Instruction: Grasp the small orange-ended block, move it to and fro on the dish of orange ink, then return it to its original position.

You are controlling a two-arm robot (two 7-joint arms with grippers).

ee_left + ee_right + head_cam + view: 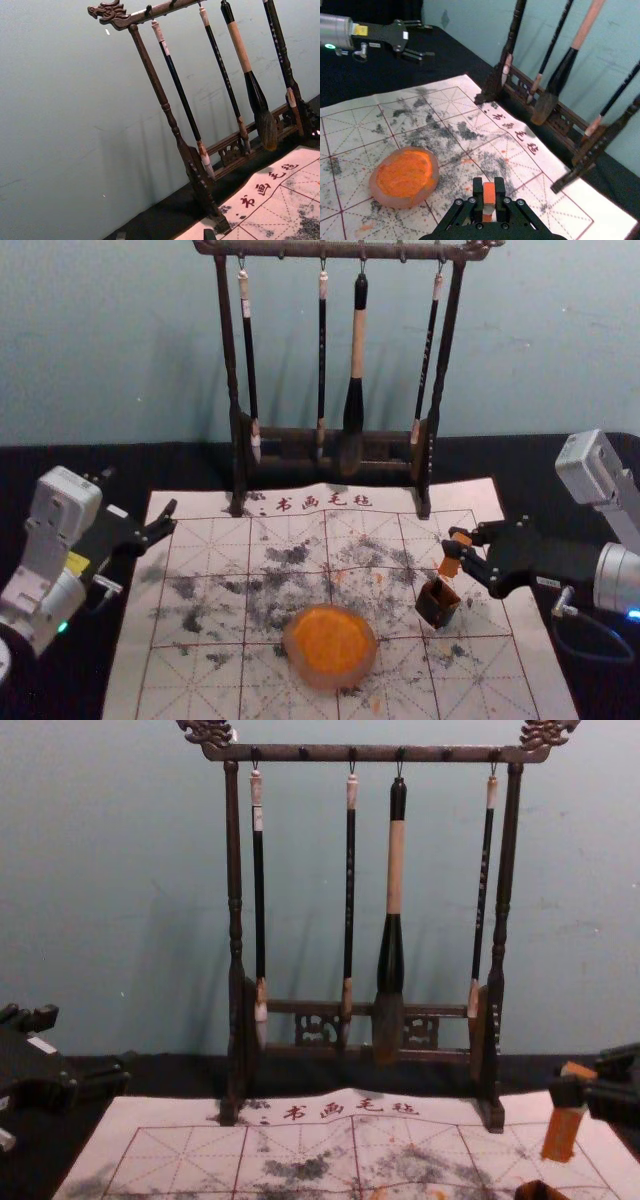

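The small orange-ended block (449,565) hangs tilted right of centre in the head view, just beside and above the dark box (431,610), pinched between the right gripper's (454,542) fingers, while the left gripper (140,492) idles at the left edge, fingers wide. The grasp is done; whether the dish of orange ink (330,678), lower centre, has had its strokes cannot be told, and the return remains.

We are facing a plain blue-green wall (110,340) that is rising behind a black-covered table (190,468). Soft, faint shadows (170,950) are falling across the wall, and we are noticing pale specks and light scuffs dotting its surface.
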